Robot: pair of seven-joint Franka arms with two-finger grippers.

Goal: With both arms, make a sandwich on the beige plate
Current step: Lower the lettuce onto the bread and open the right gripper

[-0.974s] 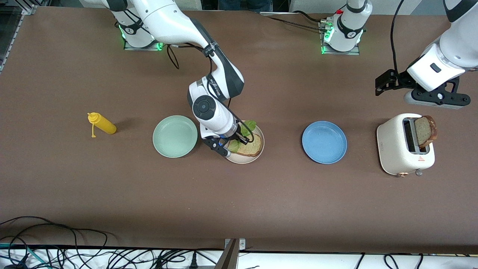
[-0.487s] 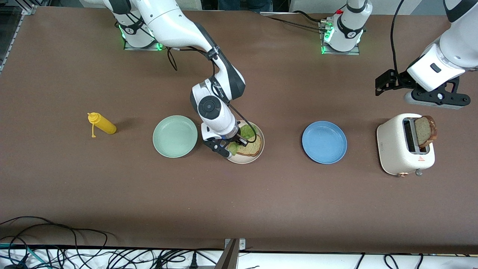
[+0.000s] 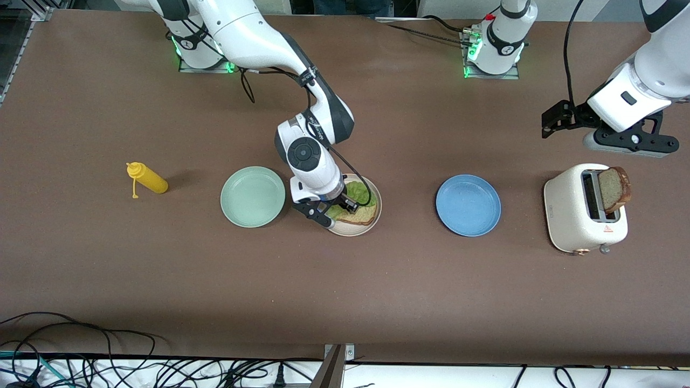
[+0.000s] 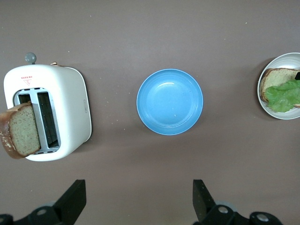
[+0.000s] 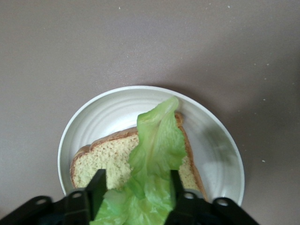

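The beige plate point(image 3: 353, 230) point(image 5: 117, 101) holds one bread slice point(image 3: 364, 216) point(image 5: 105, 154) with a ruffled green lettuce leaf point(image 3: 356, 191) point(image 5: 159, 140) lying across it. My right gripper point(image 3: 337, 207) point(image 5: 136, 185) is low over the plate's edge, open, its fingers apart on either side of the leaf's end. A second bread slice point(image 3: 614, 188) point(image 4: 21, 129) sticks out of the white toaster point(image 3: 577, 215) point(image 4: 70, 108). My left gripper point(image 3: 552, 123) point(image 4: 138, 197) hangs open and empty in the air near the toaster, at the left arm's end.
A blue plate point(image 3: 468, 205) point(image 4: 169, 101) lies between the beige plate and the toaster. A mint-green plate point(image 3: 252, 196) sits beside the beige plate toward the right arm's end, and a yellow squeeze bottle point(image 3: 146, 179) lies past it. Cables run along the front edge.
My right gripper came down over the bread with the lettuce and its jaws parted. The leaf now lies flatter on the slice. The left arm has not moved.
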